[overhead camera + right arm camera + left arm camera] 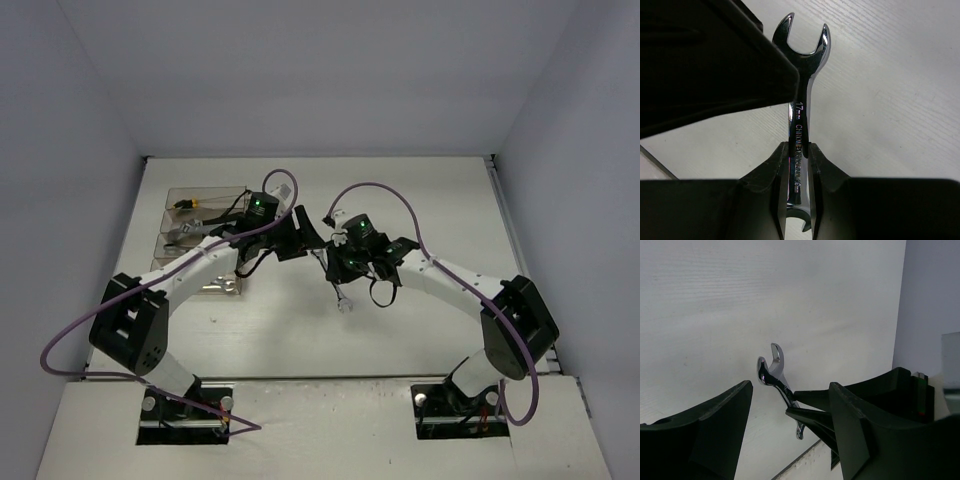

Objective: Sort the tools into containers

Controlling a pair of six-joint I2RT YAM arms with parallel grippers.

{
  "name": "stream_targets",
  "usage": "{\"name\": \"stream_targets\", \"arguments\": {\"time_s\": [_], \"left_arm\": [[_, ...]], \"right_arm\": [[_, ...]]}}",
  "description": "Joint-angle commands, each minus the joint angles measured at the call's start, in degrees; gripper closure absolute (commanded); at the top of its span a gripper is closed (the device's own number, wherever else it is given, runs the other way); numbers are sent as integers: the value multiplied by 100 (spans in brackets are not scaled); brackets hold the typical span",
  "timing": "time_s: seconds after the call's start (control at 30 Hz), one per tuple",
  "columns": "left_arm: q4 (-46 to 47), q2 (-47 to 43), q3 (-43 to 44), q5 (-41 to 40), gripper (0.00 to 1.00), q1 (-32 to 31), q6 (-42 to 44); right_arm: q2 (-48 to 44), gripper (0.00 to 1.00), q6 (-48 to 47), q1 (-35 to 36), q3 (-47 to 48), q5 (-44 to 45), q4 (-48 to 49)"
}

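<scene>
My right gripper [799,147] is shut on the shaft of a silver open-ended wrench [802,65], held above the table. In the top view this gripper [335,268] is at mid-table with the wrench's end [345,302] sticking out below it. My left gripper [305,232] is open and sits right beside it. In the left wrist view the wrench [772,367] stands between my left gripper's [790,415] spread fingers, which do not touch it. The clear containers [200,195] are in a row at the left and hold a yellow-black-handled tool [187,203] and silver wrenches [182,236].
White walls enclose the table on three sides. The left arm reaches over the containers' right ends. Purple cables loop above both arms. A dark finger of the left gripper [715,65] fills the upper left of the right wrist view.
</scene>
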Motion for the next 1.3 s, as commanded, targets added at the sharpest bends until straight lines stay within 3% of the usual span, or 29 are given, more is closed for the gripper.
{"name": "stream_targets", "arguments": {"time_s": [0.0, 0.3, 0.53, 0.57, 0.7, 0.8, 0.87, 1.0, 1.27], "left_arm": [[330, 38, 224, 61, 41, -76, -105], [565, 223, 298, 118, 45, -95, -241], [1002, 317, 160, 281, 97, -116, -391], [1052, 300, 105, 287, 99, -116, -425], [1095, 199, -31, 259, 100, -116, -497], [1069, -60, -191, 150, 100, 3, -548], [971, -441, -332, 52, 100, 218, -617], [717, -1252, -745, -144, 100, 1022, -673], [-298, -2342, -1413, 67, 100, 3252, -427]], "right_arm": [[-375, 100, 69, 42, 301, -253, 431], [-415, 100, 107, 75, 400, -430, 621], [-443, 100, 114, 100, 366, -464, 675], [-448, 100, 114, 100, 360, -464, 686], [-478, 98, 88, 100, 367, -423, 681], [-588, 60, 62, 83, 367, -334, 672], [-702, 46, 44, 50, 356, -282, 666], [-999, 40, 53, -124, 293, -199, 663], [-1363, 39, 44, -542, 42, -289, 663]]}}
